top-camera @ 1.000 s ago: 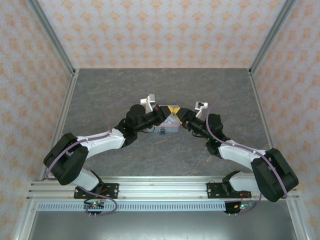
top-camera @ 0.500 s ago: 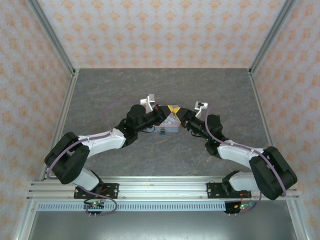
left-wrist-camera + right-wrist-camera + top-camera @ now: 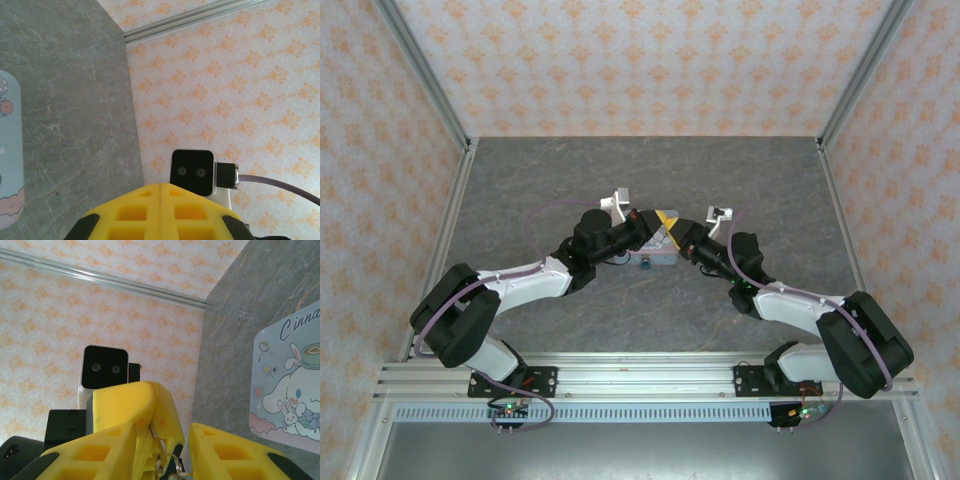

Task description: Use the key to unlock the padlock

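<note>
Rings (image 3: pixel 161 461) hang beneath left fingers (image 3: pixel 132 405) in right wrist view, indistinct from above.

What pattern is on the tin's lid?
Tin: pale blue with a white cartoon dog; right wrist view.

The right gripper (image 3: pixel 677 229) has barely moved, still close to the left gripper (image 3: pixel 661 221). About as much of the tin (image 3: pixel 650 259) is visible as before.

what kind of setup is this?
Probably a lab robot test cell: grey stone-look tabletop, aluminium frame posts holding patterned wallpaper panels, left arm and right arm bolted to a rail at the near edge.
</note>
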